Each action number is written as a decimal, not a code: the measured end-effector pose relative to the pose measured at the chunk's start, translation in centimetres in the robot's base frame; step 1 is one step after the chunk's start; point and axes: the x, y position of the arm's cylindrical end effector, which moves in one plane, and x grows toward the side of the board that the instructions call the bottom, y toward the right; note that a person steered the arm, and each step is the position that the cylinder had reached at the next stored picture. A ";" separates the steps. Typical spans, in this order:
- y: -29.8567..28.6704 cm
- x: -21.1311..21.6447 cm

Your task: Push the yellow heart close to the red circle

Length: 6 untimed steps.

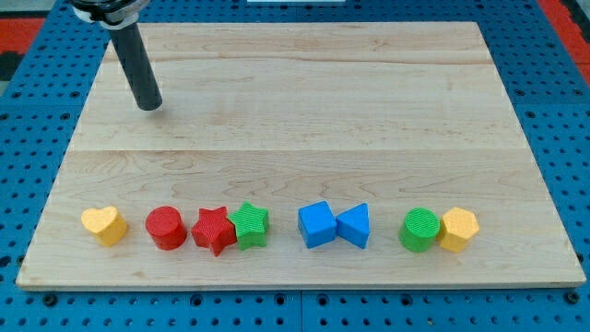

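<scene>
The yellow heart (104,224) lies near the view's bottom left on the wooden board (304,111). The red circle (167,228) sits just to its right with a small gap between them. My tip (150,105) is at the view's upper left, far above both blocks and touching none.
To the right of the red circle, along the bottom row: a red star (214,231) touching a green star (250,226), a blue cube (317,224) touching a blue triangle (355,226), a green circle (420,230) touching a yellow hexagon (457,229).
</scene>
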 end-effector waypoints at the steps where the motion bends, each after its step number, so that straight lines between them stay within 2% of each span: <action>1: -0.4 3.4; 2: -3.9 9.6; 3: -10.1 15.6; 4: -8.1 17.4; 5: -3.6 18.7; 6: -4.0 22.0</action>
